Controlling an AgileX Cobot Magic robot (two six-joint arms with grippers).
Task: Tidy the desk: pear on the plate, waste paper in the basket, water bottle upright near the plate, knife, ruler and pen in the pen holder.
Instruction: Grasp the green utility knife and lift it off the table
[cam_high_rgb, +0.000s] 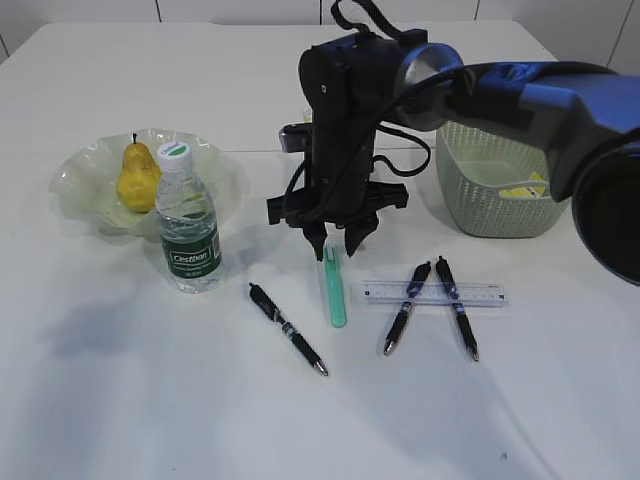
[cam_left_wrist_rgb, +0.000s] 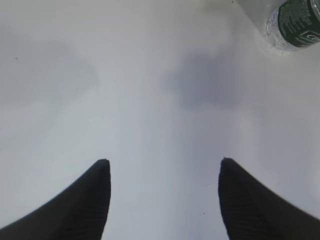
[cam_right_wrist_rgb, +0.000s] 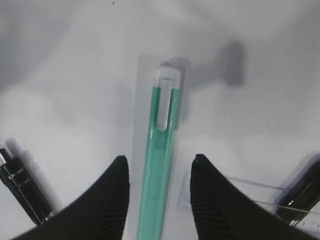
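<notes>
The right pincer (cam_high_rgb: 338, 240) hangs low over the middle of the bench (cam_high_rgb: 120, 400), its two fingers parted and straddling the upper end of a green knife (cam_high_rgb: 334, 288) that lies flat on the white surface — nothing is gripped yet, and in the right wrist view the green knife (cam_right_wrist_rgb: 159, 165) sits between the pads with a gap on each side. The left pincer (cam_left_wrist_rgb: 164, 195) is open and empty over bare bench, the water bottle (cam_left_wrist_rgb: 295, 22) just at the edge of its view. The pear (cam_high_rgb: 137, 180) is already on the plate (cam_high_rgb: 80, 185), the water bottle (cam_high_rgb: 187, 225) stands upright just beside it, and the yellow waste paper (cam_high_rgb: 522, 189) lies inside the basket (cam_high_rgb: 490, 190). Left on the bench are the knife, the clear ruler (cam_high_rgb: 430, 293) and three dark pens (cam_high_rgb: 287, 328), two of them (cam_high_rgb: 406, 307) (cam_high_rgb: 456, 306) lying across the ruler. The pen holder is hidden — probably behind the arm. The risk here is a poor pinch: the knife is thin and flat, so the fingers may scrape the bench and close above it, or catch it near one end so it tips and swings when lifted. A tilted knife could then miss the holder's mouth or knock it over.
</notes>
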